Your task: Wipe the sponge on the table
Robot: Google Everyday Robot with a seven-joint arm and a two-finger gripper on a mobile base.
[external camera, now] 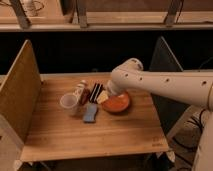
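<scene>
Sponge [90,113] lies flat on the table [100,137] beside the cup [69,102]; the gripper [104,96] hangs at the plate [118,105] edge, jaws wide apart.

The bench [100,135] is a light wooden top with plank grain. Everything on it sits in a cluster in the far half. The sponge [90,113] lies flat near the middle. The clear cup [69,103] stands upright at its 10 o'clock, just beside it. A small bottle [80,90] lies at the sponge's 11 o'clock, behind the cup. A dark striped block [95,92] sits at 12 o'clock. An orange plate [118,104] rests at 2 o'clock, near the sponge but apart from it. The end effector [107,94], fingers spread, hangs between the block and the plate, at the plate's 10 o'clock edge.
</scene>
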